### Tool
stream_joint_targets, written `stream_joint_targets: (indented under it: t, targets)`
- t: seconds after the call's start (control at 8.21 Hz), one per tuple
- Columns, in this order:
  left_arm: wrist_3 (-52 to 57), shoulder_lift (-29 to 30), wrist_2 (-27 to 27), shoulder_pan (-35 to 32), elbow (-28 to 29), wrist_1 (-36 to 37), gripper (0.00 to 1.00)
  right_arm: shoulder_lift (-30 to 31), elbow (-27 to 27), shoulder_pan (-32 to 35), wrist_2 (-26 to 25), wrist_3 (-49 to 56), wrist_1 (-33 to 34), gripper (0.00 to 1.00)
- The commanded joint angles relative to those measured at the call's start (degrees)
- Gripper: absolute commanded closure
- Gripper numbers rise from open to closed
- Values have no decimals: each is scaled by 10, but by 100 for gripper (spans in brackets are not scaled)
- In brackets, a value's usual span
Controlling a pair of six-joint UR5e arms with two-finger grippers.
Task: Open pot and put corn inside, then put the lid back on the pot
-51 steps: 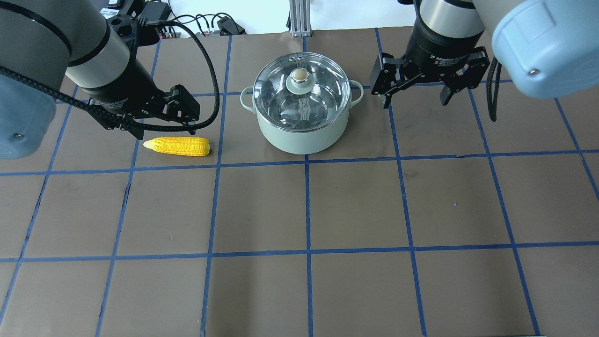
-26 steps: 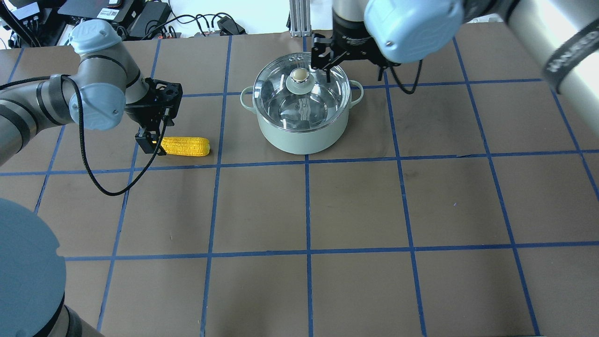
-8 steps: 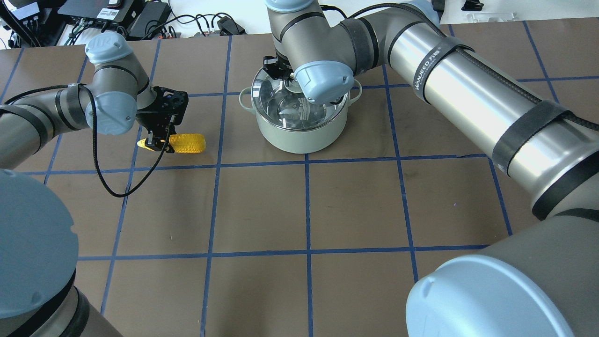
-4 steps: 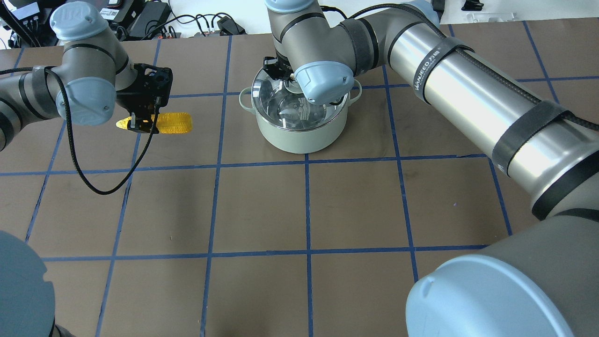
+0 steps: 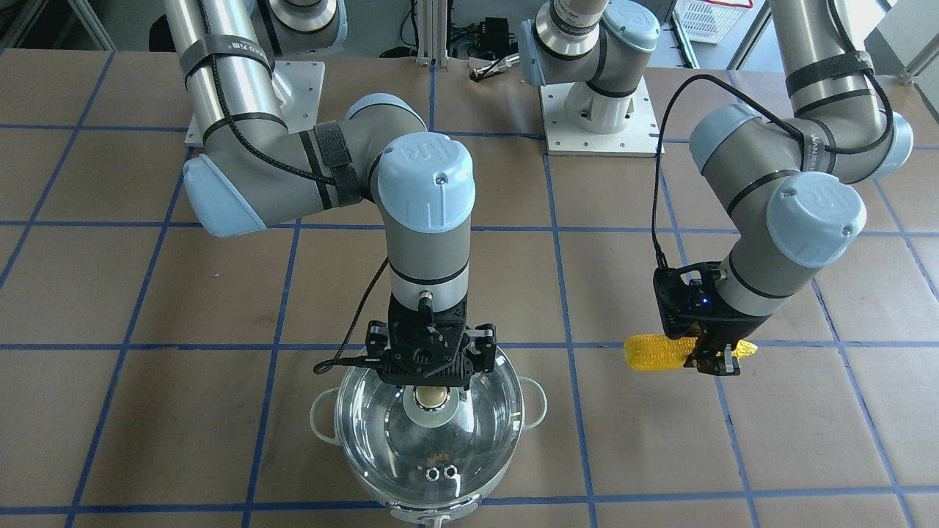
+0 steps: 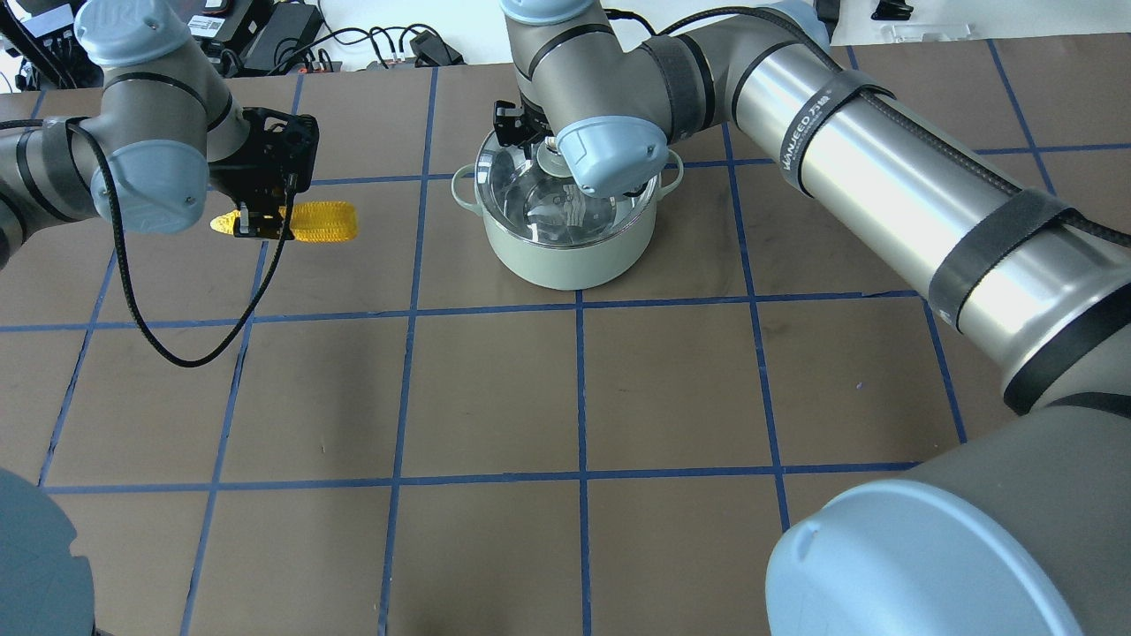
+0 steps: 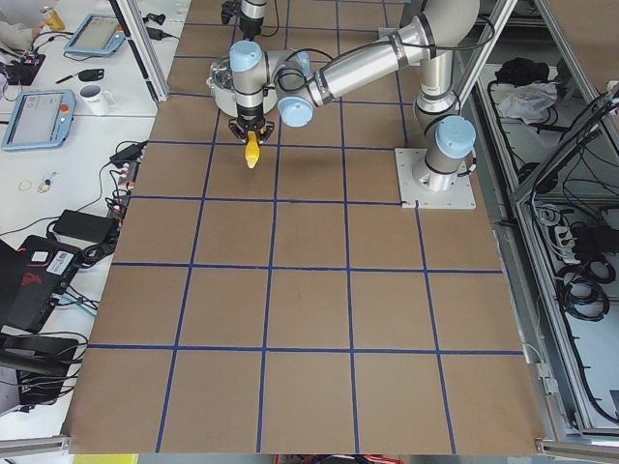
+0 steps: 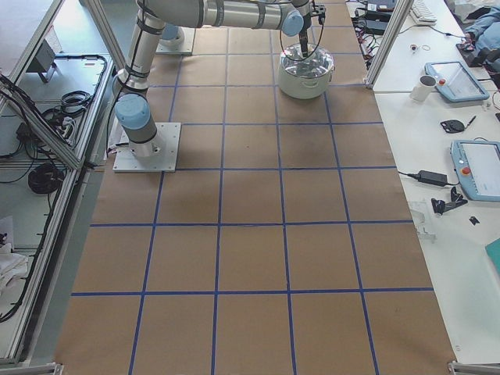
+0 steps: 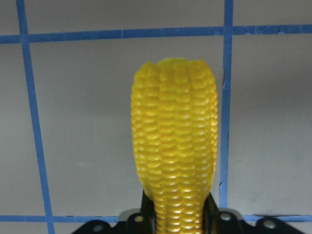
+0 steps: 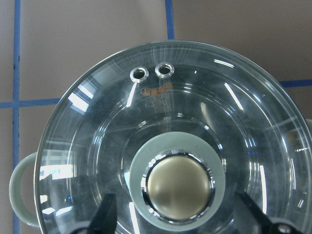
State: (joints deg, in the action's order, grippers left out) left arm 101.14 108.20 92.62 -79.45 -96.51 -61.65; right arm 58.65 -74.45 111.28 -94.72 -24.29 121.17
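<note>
The left gripper (image 5: 713, 358) clamps the corn (image 5: 653, 352) near its pointed end. The right gripper (image 10: 178, 219) hangs wide astride the knob (image 10: 179, 187) of the lid (image 10: 161, 107), which sits on the pot (image 6: 565, 261).

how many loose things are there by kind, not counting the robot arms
pot: 1
lid: 1
corn: 1
total: 3
</note>
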Motion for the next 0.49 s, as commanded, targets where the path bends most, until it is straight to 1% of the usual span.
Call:
stream_joint_targets:
  t: [0.0, 0.12, 0.24, 0.37]
  targets:
    - [-1, -1, -1, 0, 0, 2, 100, -3, 0, 0, 0, 4, 37, 26]
    - [-1, -1, -1, 0, -1, 3, 100, -4, 0, 0, 0, 6, 44, 32]
    - [-1, -1, -2, 0, -1, 3, 100, -4, -2, -1, -1, 12, 48, 36]
    - [-1, -1, -1, -1, -1, 3, 100, -4, -4, -1, -1, 13, 48, 36]
